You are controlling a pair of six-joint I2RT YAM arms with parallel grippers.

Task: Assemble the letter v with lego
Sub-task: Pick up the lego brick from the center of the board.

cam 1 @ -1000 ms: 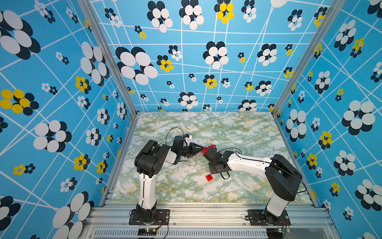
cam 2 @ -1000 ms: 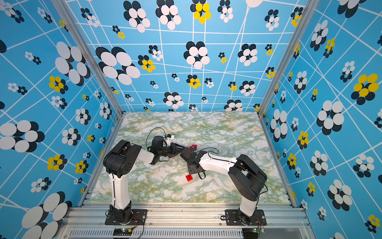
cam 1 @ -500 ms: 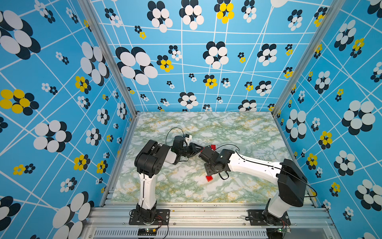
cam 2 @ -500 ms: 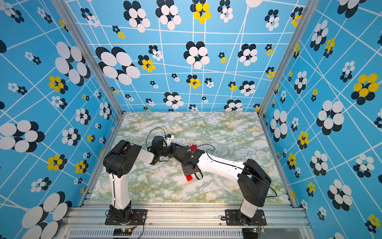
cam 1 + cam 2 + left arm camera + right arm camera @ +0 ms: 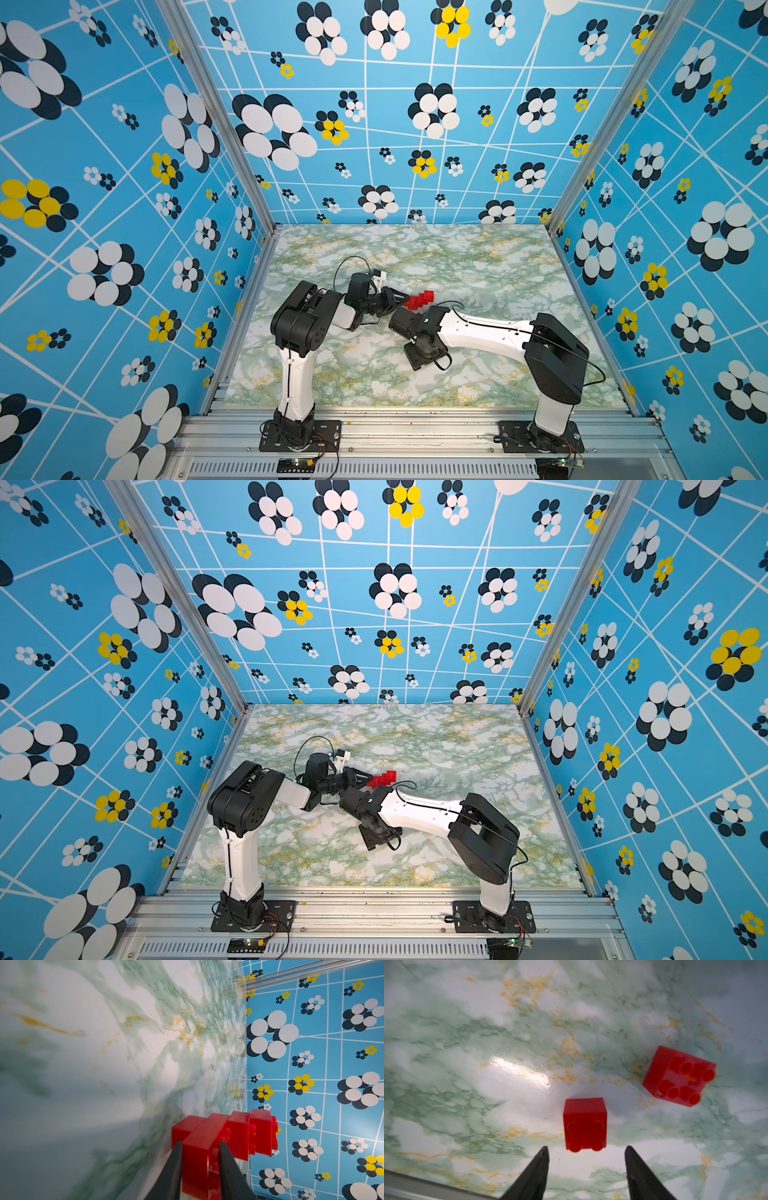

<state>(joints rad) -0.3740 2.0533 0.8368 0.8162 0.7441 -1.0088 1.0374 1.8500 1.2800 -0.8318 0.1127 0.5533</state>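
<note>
Marble-patterned table (image 5: pixel 478 270) in green, white and ochre, glossy, boxed in on three sides by blue walls (image 5: pixel 124 166) printed with white, black and yellow flowers. Aluminium rail (image 5: pixel 415 424) along the near edge.

On the left: left arm (image 5: pixel 299 324) folded low, forearm reaching toward the middle, left claw (image 5: pixel 201 1142) clenched on the near end of a stepped lego stack (image 5: pixel 420 300), red, stepping away from the tips, close to the table.

On the right: right arm (image 5: pixel 482 332) stretched in toward the middle, wrist bent downward. Right claw (image 5: pixel 586 1148) released, tips spread wider than a loose lego brick (image 5: pixel 584 1122) lying on the table just ahead of them, no contact. Second lego brick (image 5: pixel 679 1076) nearby but apart, tilted, studs toward the camera.

Against a second ago: left arm and grip unchanged. Right claw gone from beside the stack, swung toward the near edge and down over the loose brick, now hidden beneath it in both top views.
</note>
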